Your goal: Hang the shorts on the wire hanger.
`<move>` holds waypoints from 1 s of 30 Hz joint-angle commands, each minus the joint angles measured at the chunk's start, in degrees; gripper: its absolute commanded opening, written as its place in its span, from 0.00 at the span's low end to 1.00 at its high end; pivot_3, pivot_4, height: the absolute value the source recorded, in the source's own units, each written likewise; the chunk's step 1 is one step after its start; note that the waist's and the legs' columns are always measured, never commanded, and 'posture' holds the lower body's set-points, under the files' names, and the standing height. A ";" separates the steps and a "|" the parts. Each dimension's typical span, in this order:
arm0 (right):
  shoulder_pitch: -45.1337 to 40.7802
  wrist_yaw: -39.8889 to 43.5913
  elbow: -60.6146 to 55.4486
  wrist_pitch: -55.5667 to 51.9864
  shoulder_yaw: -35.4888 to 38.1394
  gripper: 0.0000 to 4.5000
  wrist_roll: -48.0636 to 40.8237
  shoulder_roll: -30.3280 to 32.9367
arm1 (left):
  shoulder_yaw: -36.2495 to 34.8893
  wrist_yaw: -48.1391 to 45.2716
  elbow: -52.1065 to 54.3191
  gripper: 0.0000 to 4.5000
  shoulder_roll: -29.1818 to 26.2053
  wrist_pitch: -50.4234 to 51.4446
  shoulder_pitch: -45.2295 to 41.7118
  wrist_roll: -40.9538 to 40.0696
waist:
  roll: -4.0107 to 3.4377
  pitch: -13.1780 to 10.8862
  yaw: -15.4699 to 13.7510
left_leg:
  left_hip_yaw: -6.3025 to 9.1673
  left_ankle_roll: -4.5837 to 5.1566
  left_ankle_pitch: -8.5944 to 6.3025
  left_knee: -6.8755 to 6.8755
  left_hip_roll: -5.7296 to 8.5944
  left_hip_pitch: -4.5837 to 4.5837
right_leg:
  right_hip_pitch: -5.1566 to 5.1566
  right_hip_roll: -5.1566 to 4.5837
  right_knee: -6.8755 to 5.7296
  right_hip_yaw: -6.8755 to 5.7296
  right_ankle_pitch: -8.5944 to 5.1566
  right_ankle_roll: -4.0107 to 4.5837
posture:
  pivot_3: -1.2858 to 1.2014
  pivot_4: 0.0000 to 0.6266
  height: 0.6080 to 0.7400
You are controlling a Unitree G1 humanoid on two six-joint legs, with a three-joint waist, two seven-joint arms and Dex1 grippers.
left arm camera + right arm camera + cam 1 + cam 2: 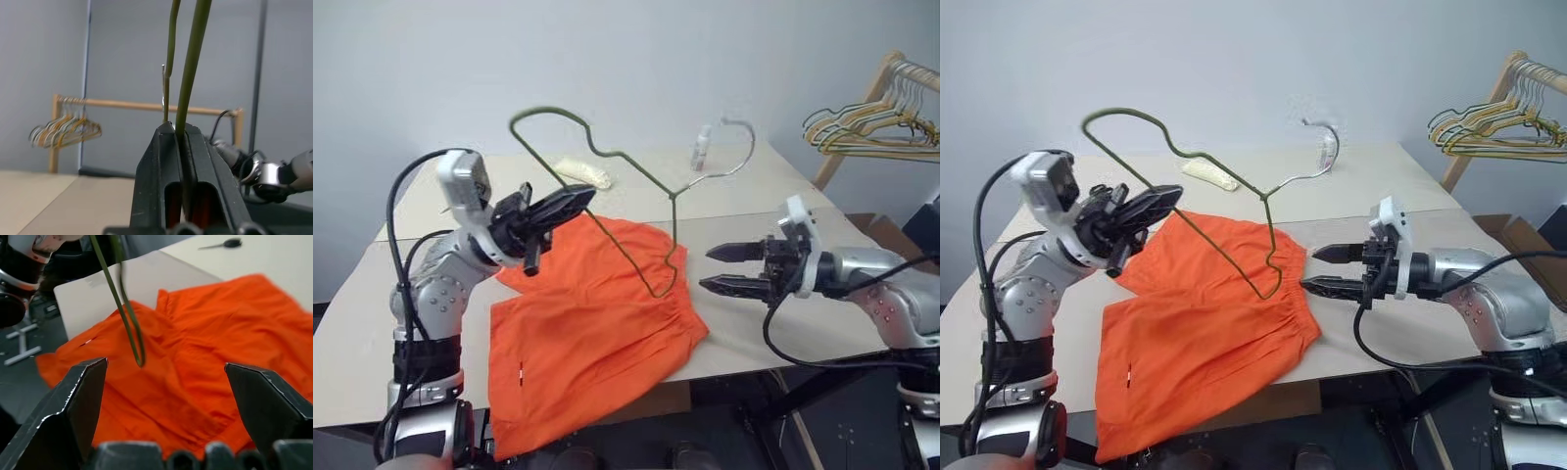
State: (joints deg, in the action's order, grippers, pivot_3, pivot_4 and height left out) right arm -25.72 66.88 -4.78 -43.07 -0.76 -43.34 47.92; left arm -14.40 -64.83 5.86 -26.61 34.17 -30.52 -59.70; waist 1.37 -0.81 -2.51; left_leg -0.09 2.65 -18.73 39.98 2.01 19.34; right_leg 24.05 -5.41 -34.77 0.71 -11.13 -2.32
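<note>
The left gripper (570, 201) is clamped on the wire hanger (607, 157), its two black fingers pressed together around the thin olive wire, as the left wrist view shows with the wire rising straight out from between the closed pads. The hanger is held up in the air above the table (773, 186), tilted, with its hook (729, 147) toward the far right and its lower corner hanging just over the shorts (597, 323). The bright orange shorts lie spread flat on the table, gathered waistband toward the right gripper, one leg reaching past the near edge of the table. The right gripper (722, 268) hovers beside the waistband with its fingers spread wide apart and nothing between them; its wrist view looks across the orange fabric, with the hanger's lower bend dangling in front. At the far right stands a wooden rack (862, 108) carrying a bunch of hangers (871, 127). A small pale object (583, 172) lies on the far part of the table.
</note>
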 commanded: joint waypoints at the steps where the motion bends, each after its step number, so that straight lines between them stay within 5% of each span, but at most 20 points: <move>1: -2.01 3.90 0.81 -1.06 -0.60 0.99 -0.91 -1.02 | -2.19 -1.62 0.26 0.00 0.05 0.15 -2.13 -3.47 | 0.00 0.00 -0.05 | 0.00 0.01 -0.01 0.01 0.00 0.03 | 0.02 -0.02 0.01 0.00 0.00 0.00 | 0.56 0.00 1.00; 17: -8.28 2.47 -1.14 -3.00 -4.18 0.99 0.54 -10.32 | -0.40 -0.02 1.72 0.00 2.90 -0.75 -1.51 -2.85 | 0.01 0.00 -0.85 | 0.05 -0.18 0.09 0.11 0.06 0.18 | 0.18 -0.15 -0.07 0.01 0.04 -0.06 | 0.57 0.00 1.00; 20: -8.30 2.78 -1.26 -2.91 -4.52 0.87 1.00 -10.40 | -0.47 0.15 1.76 0.00 2.99 -1.00 -1.33 -2.79 | 0.01 0.00 -1.22 | 0.06 -0.10 0.04 0.11 0.05 0.17 | 0.18 -0.13 -0.08 0.00 0.04 -0.06 | 0.57 0.00 1.00; 30: -8.30 2.70 -1.33 -2.31 -4.34 0.11 1.40 -10.94 | 0.51 -0.03 1.06 0.00 3.65 -2.33 -0.60 -1.01 | 0.01 0.00 -1.28 | 0.06 -0.08 0.04 0.10 0.05 0.18 | 0.19 -0.13 -0.08 -0.01 0.04 -0.06 | 0.56 0.00 1.00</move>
State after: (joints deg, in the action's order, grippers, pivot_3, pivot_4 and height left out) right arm -32.67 69.82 -4.74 -45.97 -6.21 -41.71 37.17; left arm -13.99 -64.59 5.81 -23.37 33.21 -30.99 -61.48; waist 1.38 -0.82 -3.78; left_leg -0.03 2.57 -18.70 40.08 2.06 19.51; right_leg 24.24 -5.54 -34.86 0.70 -11.10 -2.37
